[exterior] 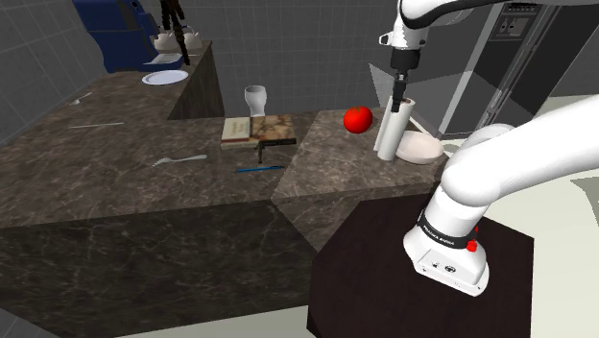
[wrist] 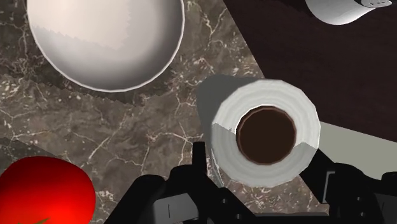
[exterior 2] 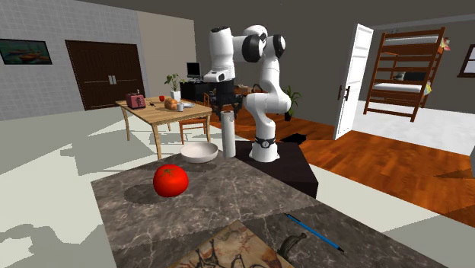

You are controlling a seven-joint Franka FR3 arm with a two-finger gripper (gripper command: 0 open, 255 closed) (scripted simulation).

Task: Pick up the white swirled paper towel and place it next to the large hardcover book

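The white paper towel roll (exterior: 393, 130) stands upright on the dark marble counter, between a red tomato and a white bowl. My black gripper (exterior: 400, 93) comes down from above onto its top end. In the wrist view the roll (wrist: 267, 108), with its brown core, sits between my fingers (wrist: 200, 162), which stand open around it, so the gripper (wrist: 261, 168) is not yet shut on it. The roll (exterior 2: 228, 137) still rests on the counter below the gripper (exterior 2: 228, 112). The large hardcover book (exterior: 256, 130) lies flat further toward the shoulder view's left.
A red tomato (exterior: 358, 119) and a white bowl (exterior: 419, 148) flank the roll. A white goblet (exterior: 254, 98) stands behind the book, with a blue pen (exterior: 259, 169) in front and a fork (exterior: 176, 160) to the left. A plate (exterior: 164, 77) lies far back.
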